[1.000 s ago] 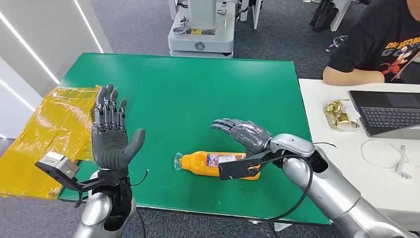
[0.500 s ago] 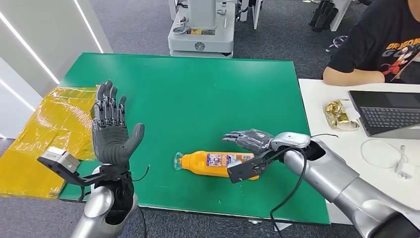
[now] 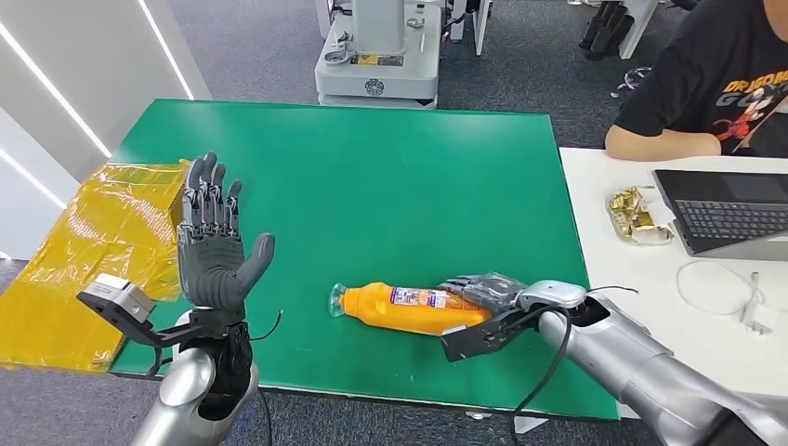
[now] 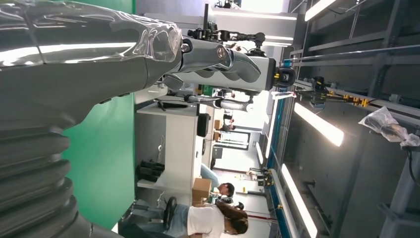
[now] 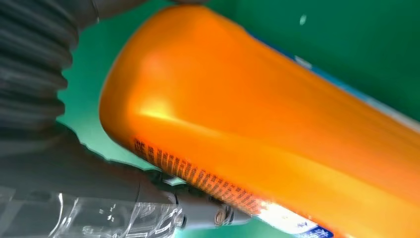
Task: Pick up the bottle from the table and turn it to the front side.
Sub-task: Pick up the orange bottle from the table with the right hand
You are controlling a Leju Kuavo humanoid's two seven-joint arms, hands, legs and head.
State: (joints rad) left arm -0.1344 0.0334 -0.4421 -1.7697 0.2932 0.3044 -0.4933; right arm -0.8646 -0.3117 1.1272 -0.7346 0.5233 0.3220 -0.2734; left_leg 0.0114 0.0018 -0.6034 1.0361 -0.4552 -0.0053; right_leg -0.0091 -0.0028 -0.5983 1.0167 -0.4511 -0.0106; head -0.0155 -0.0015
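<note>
An orange plastic bottle [image 3: 413, 308] lies on its side on the green table [image 3: 372, 186], at about 6 o'clock from the table's centre, near the front edge. Its clear cap end points toward 9 o'clock and its rounded base toward 3 o'clock. A white and blue label wraps its middle. The body is smooth and glossy, tapering at the neck.

The right hand [image 3: 483, 293] sits at the bottle's base end, its dark fingers laid over the far side of the bottle and touching it. In the head view the black wrist camera bracket covers the lower part of the hand, so where the thumb is is hard to make out. The right wrist view brings the bottle [image 5: 267, 119] very close: a shiny orange curve with a line of dark print, and grey fingers [image 5: 198, 210] lying along its lower edge, with ribbed grey cover beside it. The picture is blurred, and the thumb on the other side is cut off. The grip is not closed.

The left hand [image 3: 216, 251] stands upright at 8 o'clock, palm open, fingers spread and holding nothing. The left wrist view shows its grey ribbed cover and grey fingers [image 4: 218, 54] stretched out against a room with ceiling lights.

A crinkled yellow plastic sheet [image 3: 84, 251] lies at the table's 9 o'clock edge. At 3 o'clock stands a white desk [image 3: 632, 279] with a laptop [image 3: 725, 209], and a person [image 3: 715, 84] in a black shirt sits there, partly cut off.
</note>
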